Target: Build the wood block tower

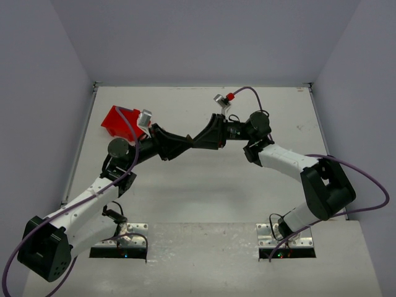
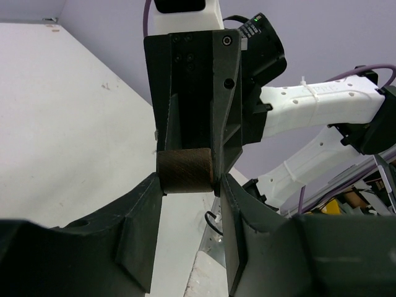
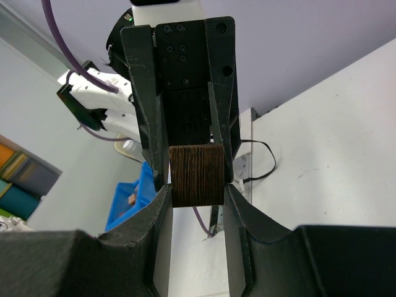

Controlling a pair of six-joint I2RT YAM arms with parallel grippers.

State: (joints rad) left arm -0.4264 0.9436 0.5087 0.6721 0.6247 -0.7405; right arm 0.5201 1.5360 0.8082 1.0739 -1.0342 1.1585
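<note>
- The red bin [image 1: 114,120] sits by the far-left corner of the counter [image 1: 204,192]. From above I can't see into it, so I can't say whether it holds any cubes.
- My left gripper [image 2: 189,184] reaches out over the middle of the counter, a little toward the far edge. Its fingers press both sides of the near half of a dark brown wooden cube [image 2: 185,171], so I read it as clamped on that cube.
- The cube hangs in the air between the two arms, well off the counter and nowhere near a stack. No tower shows in any view. In the overhead view the cube is mostly hidden where the fingertips meet.
- My right gripper [image 3: 197,193] comes in from the opposite side, tip to tip with the left. Its fingers also touch the cube's two side faces, gripping the other half.
- I judge this to be a mid-air handover. Each hand takes only half the cube, which leaves room for the other's fingers. I can't tell which side bears the weight.
- One hand has to let go cleanly before the other pulls away, or the cube may twist or drop.
</note>
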